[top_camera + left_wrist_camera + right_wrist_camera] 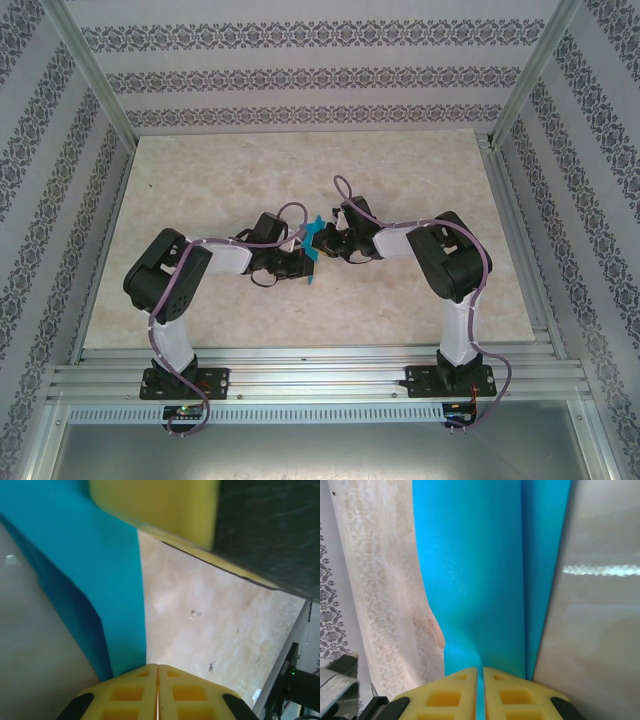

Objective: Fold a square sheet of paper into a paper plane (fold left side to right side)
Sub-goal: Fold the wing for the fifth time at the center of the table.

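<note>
The square sheet of paper point(313, 243) is turquoise and stands folded and on edge between my two grippers, mid-table. In the right wrist view the sheet point(480, 580) runs straight up from my right gripper point(480, 670), which is shut on it, with blue showing in the slit between the yellow fingers. A crease runs along the sheet's right side. My left gripper point(158, 667) is shut, its yellow fingers pressed together with no blue between them. There the sheet point(100, 570) ends behind the left finger. A yellow finger point(155, 505) of the right gripper hangs above.
The beige marbled tabletop point(420, 180) spreads around both arms. Patterned walls and aluminium frame posts point(530, 70) enclose it. A metal rail point(320, 375) runs along the near edge by the arm bases.
</note>
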Motion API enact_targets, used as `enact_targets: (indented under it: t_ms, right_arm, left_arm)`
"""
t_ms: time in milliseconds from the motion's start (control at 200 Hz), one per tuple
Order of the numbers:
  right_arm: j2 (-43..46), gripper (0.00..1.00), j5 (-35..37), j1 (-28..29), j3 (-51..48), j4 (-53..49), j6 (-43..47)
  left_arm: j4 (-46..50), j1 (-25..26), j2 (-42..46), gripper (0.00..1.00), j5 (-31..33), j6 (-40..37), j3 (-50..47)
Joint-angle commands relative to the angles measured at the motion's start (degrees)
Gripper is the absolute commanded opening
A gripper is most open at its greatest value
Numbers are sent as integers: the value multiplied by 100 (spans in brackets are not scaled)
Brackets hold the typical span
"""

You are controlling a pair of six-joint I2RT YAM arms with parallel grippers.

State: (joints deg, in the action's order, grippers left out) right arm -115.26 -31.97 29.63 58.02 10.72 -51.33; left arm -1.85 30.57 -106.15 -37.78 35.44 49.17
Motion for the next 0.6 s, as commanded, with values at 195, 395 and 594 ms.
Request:
enact_targets:
  t_ms: [195,395,594]
  right_arm:
    - [136,12,245,-25,190,-236,200]
    - [561,12,77,-72,115,-285,274]
    - [692,12,-145,101,-178,-206,129]
  left_arm:
    - [325,217,-185,10,785,-292,-251]
    - [44,214,-248,9,697,-105,-512]
    - [51,215,-235,7,684,-110,-453]
